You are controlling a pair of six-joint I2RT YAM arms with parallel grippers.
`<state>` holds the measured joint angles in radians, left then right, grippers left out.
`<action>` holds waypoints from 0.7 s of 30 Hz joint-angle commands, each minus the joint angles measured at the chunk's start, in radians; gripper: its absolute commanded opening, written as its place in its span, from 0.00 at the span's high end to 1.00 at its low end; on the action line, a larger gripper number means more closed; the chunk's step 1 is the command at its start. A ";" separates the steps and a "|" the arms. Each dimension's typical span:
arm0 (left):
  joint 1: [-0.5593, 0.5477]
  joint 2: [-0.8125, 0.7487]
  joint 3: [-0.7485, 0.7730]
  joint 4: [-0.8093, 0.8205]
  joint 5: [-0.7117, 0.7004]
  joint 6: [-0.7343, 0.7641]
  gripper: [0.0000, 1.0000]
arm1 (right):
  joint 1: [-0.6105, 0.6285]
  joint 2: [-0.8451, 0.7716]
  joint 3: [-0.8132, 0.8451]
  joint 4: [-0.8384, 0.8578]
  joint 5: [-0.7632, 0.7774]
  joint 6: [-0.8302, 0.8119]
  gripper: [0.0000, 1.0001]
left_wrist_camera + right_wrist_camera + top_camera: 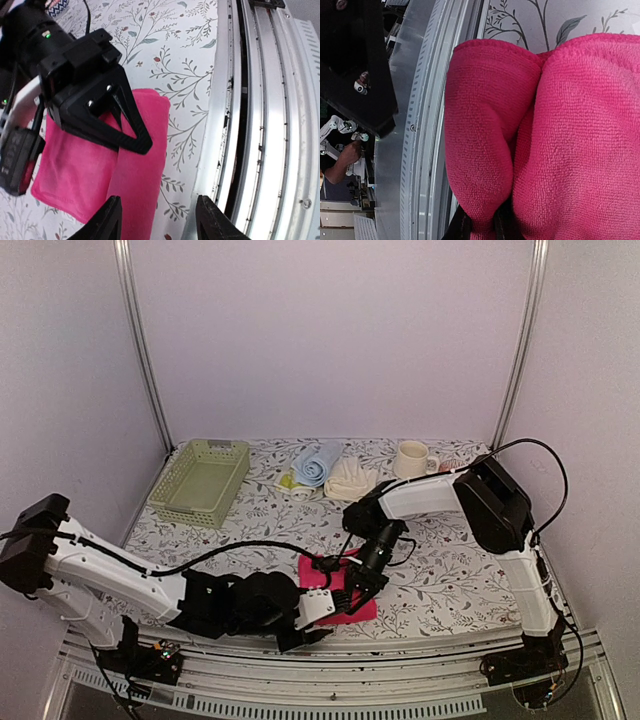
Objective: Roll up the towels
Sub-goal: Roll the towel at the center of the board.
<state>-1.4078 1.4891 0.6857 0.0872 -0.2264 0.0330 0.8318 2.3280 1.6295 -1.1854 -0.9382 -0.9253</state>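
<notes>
A hot pink towel (345,602) lies on the flowered tablecloth near the front edge, its near side folded into a thick roll (140,190). My right gripper (358,587) is shut on a fold of the pink cloth (485,150), which bulges between its fingers (460,227). My left gripper (160,220) is open just beside it, one fingertip over the rolled edge, the other over the table's rim, gripping nothing. At the back lie a rolled light blue towel (318,462), a cream-white towel (350,478) and a pale yellow-green towel (290,483).
A pale green mesh basket (200,480) stands at the back left and a cream mug (413,458) at the back right. Metal rails (260,125) run along the table's front edge right beside the pink towel. The right gripper's black fingers (125,130) cross the left wrist view.
</notes>
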 commanded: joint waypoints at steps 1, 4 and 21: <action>-0.021 0.113 0.087 -0.036 -0.121 0.196 0.48 | 0.015 0.071 -0.017 -0.033 0.104 -0.029 0.91; -0.022 0.202 0.132 -0.068 -0.174 0.266 0.48 | 0.015 0.073 -0.016 -0.028 0.096 -0.023 0.91; 0.006 0.374 0.245 -0.132 -0.190 0.291 0.79 | 0.002 -0.088 -0.062 -0.050 0.076 -0.037 0.72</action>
<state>-1.4124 1.8194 0.9112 0.0105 -0.4374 0.3332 0.8295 2.3196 1.6199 -1.2186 -0.9409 -0.9413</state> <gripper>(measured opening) 0.253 0.221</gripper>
